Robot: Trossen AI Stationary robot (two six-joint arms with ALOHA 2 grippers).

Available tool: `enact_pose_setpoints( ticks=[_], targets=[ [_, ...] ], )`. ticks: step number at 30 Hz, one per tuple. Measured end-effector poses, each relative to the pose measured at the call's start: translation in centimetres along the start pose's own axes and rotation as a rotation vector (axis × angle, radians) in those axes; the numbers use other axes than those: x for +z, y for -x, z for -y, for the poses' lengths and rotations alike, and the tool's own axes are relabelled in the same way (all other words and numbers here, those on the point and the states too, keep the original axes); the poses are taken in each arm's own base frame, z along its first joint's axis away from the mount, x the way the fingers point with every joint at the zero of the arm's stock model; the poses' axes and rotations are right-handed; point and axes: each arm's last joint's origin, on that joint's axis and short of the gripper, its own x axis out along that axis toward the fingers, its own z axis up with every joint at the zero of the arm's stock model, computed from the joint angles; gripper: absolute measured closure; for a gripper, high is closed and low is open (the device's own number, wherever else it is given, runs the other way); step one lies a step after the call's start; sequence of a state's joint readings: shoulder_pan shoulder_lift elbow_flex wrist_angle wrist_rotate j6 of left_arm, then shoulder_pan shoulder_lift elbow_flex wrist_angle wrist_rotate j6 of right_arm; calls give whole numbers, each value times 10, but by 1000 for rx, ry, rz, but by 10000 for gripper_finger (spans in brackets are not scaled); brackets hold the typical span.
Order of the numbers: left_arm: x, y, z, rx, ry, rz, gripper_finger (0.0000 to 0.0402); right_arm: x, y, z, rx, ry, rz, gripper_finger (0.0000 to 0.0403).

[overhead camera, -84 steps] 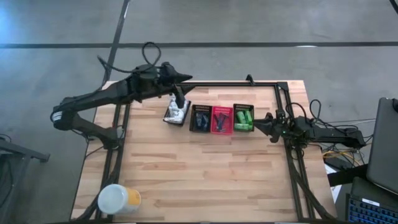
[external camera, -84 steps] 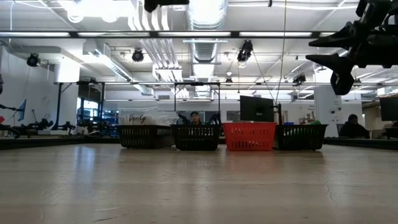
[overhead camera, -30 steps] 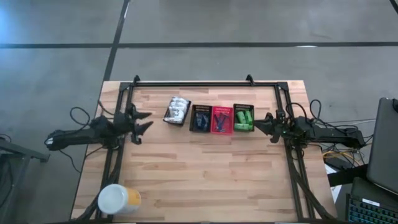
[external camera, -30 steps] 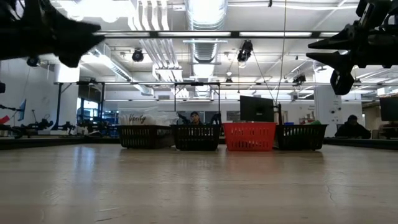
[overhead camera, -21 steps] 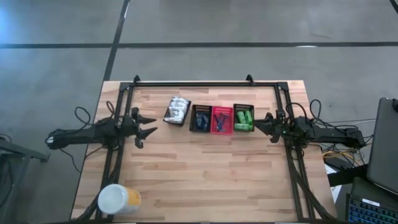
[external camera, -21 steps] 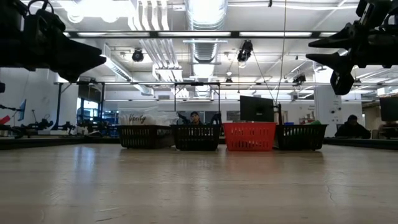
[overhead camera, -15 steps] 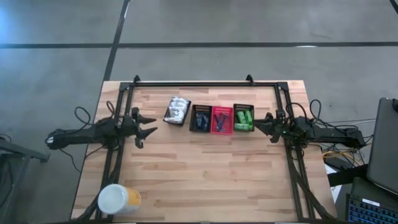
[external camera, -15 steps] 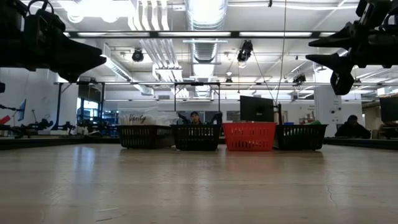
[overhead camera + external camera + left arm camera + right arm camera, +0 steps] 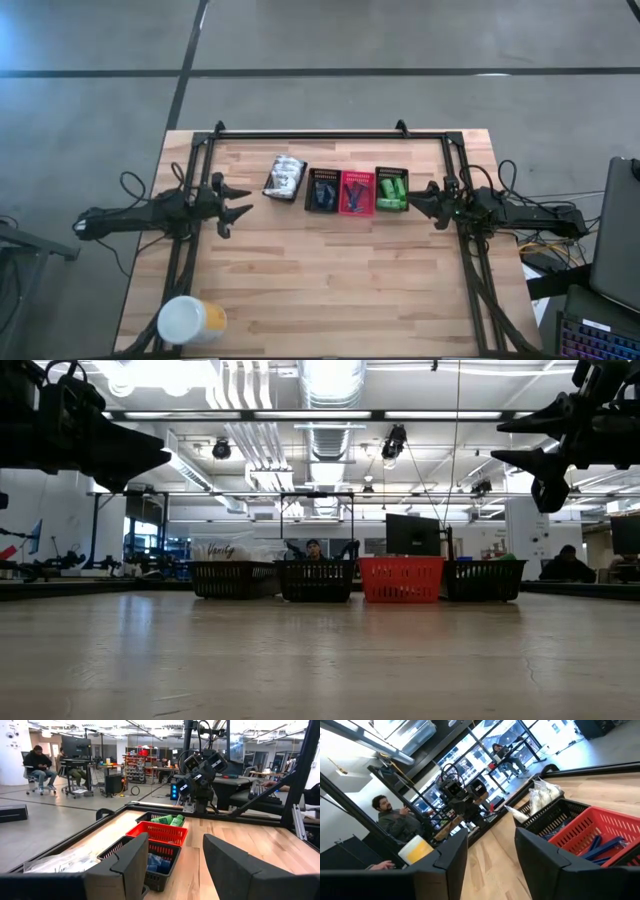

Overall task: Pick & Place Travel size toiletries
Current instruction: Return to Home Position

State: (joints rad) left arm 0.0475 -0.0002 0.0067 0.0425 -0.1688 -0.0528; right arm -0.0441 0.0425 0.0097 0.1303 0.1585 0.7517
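Hovering at opposite edges of the wooden table (image 9: 330, 285), the robot's two arms hang above the surface with nothing in their grasp. The left gripper (image 9: 243, 201) sits over the table's left side, its jaws spread wide and empty. The right gripper (image 9: 414, 198) sits just beside the right end of the basket row, jaws likewise parted and holding nothing.

The travel-size toiletries lie sorted in four small baskets lined up side by side across the far half of the table. White packets (image 9: 285, 176) fill the leftmost black basket (image 9: 234, 578), and green bottles (image 9: 391, 188) fill the rightmost black basket (image 9: 391, 171). Between them a second black basket (image 9: 321, 190) and a red basket (image 9: 356, 192) hold blue and dark pieces too small to tell apart.

A large yellow container (image 9: 191, 322) with a white lid stands alone at the table's near left corner, well apart from the baskets.
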Motion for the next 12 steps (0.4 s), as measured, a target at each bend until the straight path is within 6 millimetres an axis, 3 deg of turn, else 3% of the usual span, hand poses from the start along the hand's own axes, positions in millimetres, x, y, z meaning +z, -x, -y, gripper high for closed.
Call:
enact_pose_setpoints(
  ticks=[12],
  targets=[
    [0, 0, 0, 0, 0, -1, 206, 0, 0, 0, 0, 0, 0, 217]
  ],
)
